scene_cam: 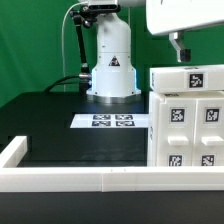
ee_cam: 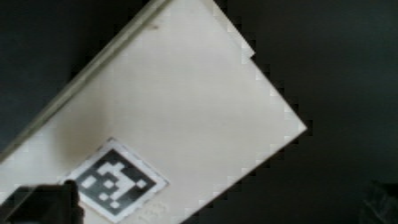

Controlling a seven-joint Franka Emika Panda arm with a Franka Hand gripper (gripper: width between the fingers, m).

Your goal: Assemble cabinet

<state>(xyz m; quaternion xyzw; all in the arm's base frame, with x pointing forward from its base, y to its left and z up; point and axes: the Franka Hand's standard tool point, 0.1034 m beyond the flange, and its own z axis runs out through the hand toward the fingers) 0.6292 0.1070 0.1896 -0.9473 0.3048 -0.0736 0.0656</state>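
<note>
Gripper [scene_cam: 181,50] hangs from the arm at the exterior view's top right, just above the far left corner of the cabinet [scene_cam: 186,125]. It's close to the top or touching it, can't resolve which. Jaw opening: fully open. Exterior view is too small, but the wrist view shows a dark finger at each bottom corner, set wide apart. Nothing visibly carried.

Cabinet stands upright on the black table [scene_cam: 50,125] at the exterior view's right, near side, just behind the white rail [scene_cam: 70,180], and is cut off by the frame edge. Front face shows two columns of tagged white blocks [scene_cam: 178,114], flush as far as I can see. A top slab [scene_cam: 192,77] with its own tag lies across it. Wrist view shows a flat white panel [ee_cam: 187,110] filling most of the frame, with one square tag [ee_cam: 114,181] near a corner. That's probably the top slab seen from above, not certain.

Mid-table, the marker board [scene_cam: 113,121] lies flat in front of the robot base [scene_cam: 110,70], well apart from the cabinet. I see no loose parts elsewhere.

Progress, my read: late stage. Body is up, front blocks look in, top looks on. Left, at a guess: seating or securing the top, since the gripper is over it. Cabinet's right side is out of frame, so can't confirm it's fully closed up
</note>
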